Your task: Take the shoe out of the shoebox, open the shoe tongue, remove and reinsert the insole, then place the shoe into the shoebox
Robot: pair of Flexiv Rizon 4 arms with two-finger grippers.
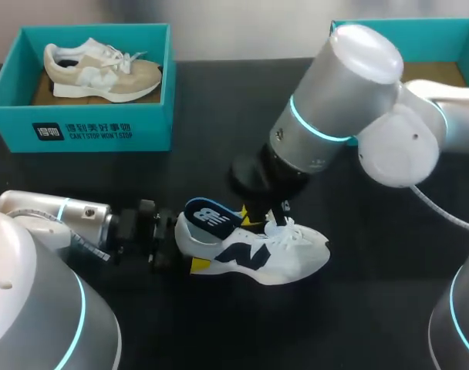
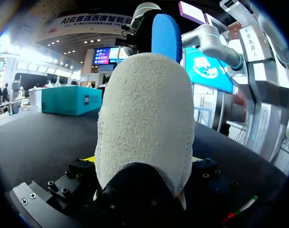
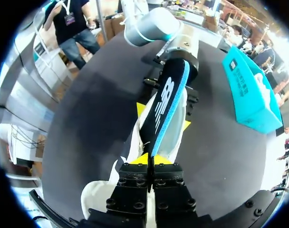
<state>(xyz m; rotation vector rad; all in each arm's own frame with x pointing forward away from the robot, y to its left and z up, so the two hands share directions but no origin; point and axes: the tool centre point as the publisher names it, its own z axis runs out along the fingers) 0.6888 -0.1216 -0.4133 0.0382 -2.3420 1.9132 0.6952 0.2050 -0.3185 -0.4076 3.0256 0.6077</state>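
Two arms on white sneaker [image 1: 285,258], lower centre of worktop [image 1: 373,316]: left fingers [image 1: 200,266] clamp its heel, right fingers [image 3: 143,159] pinched tight on the blue insole [image 3: 164,102] sticking up. Teal shoebox [image 1: 103,132] upper left.

Looks like a robot demonstration stand or test lab, not a home. Shown by two grey robot arms with glowing teal rings, left arm [image 1: 34,308] and right arm [image 1: 350,85], reaching in over a plain black table [image 1: 219,108]. Also by matching teal boxes set out like display stock: left shoebox [image 1: 80,127] at the far left holding a beige shoe [image 1: 103,71], right shoebox [image 1: 420,38] at the far right.
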